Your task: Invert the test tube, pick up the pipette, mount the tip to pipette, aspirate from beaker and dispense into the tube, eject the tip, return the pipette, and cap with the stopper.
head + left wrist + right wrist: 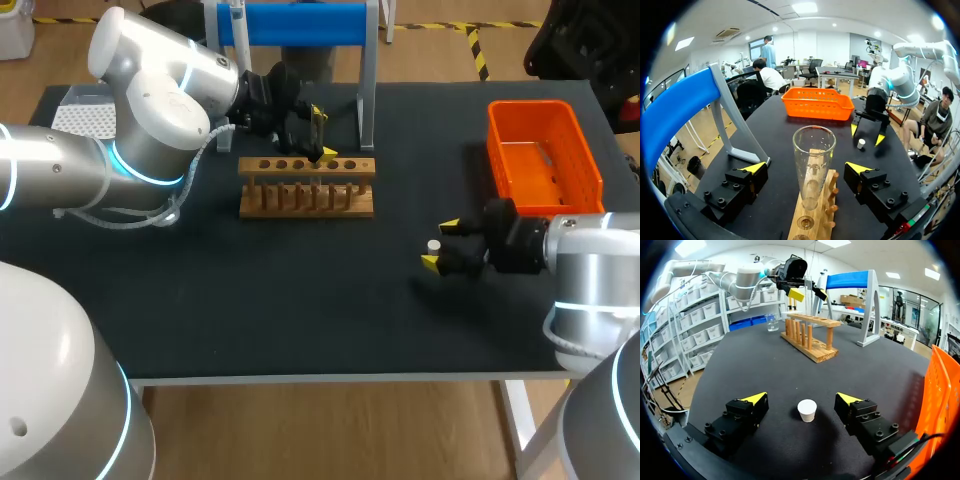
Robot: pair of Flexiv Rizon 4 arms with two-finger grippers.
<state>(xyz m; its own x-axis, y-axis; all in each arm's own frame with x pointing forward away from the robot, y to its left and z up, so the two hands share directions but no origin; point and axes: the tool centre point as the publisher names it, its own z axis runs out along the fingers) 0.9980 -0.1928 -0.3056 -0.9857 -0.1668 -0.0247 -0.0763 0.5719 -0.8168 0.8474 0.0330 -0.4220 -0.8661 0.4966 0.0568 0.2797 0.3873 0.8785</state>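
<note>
Two fingers of your right hand (801,399) are standing apart, one each side of the white stopper (806,410), at 4 o'clock from the rack (306,200). You should be closing them slowly, level, so it is not tipping. Your left hand (807,168) is hanging, fingers apart, beside the upright tube (813,145).

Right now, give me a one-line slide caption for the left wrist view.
Left gripper, open, flanks a glass test tube standing mouth-up in the wooden rack.

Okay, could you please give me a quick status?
Left gripper open, astride upright tube in rack. Right gripper open around stopper, not touching. Nothing blocking either.
</note>
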